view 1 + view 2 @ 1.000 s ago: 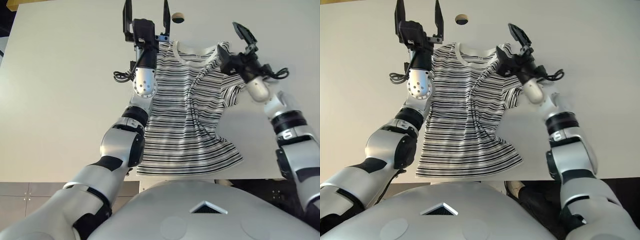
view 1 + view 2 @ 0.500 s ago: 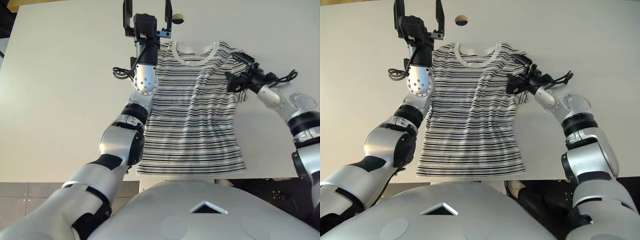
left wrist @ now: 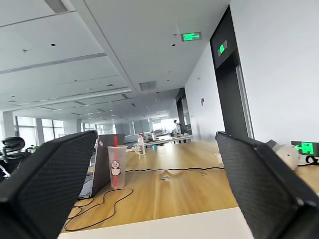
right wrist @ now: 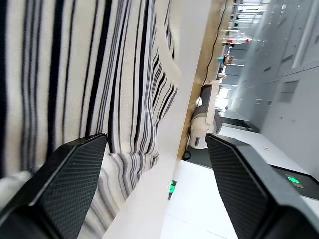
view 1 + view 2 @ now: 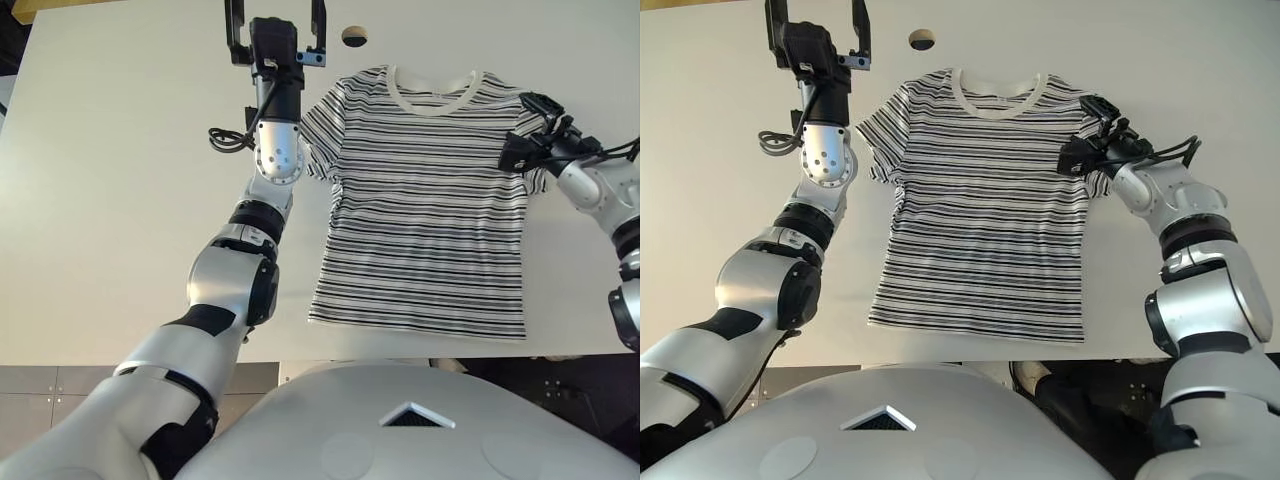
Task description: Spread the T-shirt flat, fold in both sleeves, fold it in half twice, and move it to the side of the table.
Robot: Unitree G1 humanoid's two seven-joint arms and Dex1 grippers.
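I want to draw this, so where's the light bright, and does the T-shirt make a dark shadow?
Left eye view: the white table is evenly lit, no glare, and the flat T-shirt casts hardly any shadow. Left wrist view: brightest at the far windows, with a glowing green sign overhead. Right wrist view: the room beyond is bright.

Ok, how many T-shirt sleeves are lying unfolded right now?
2. The left sleeve lies spread flat on the table; the right sleeve is spread out too, partly hidden by the open right gripper.
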